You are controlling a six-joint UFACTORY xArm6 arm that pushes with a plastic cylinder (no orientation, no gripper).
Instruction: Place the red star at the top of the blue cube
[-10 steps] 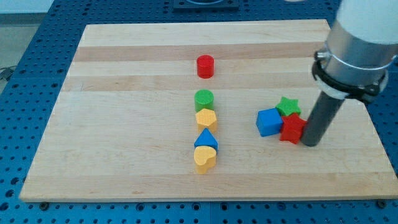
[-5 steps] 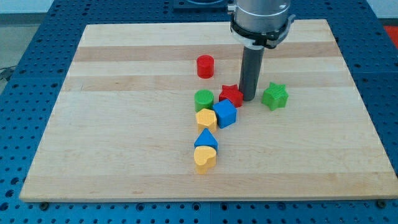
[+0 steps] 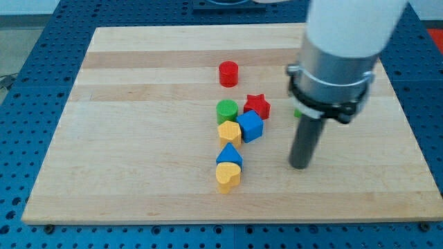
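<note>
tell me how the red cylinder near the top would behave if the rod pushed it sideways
The red cylinder stands upright on its flat end, so it would probably slide rather than roll. It looks small and rigid, likely light. An off-centre push from my tip might spin it aside. No block touches it, so nothing should block it.

Red star (image 3: 257,106) sits against the blue cube's (image 3: 250,126) upper edge. Green cylinder (image 3: 226,110) lies to the view's left of the star. My tip (image 3: 299,166) stands apart, lower right on the counter (image 3: 138,173).
</note>
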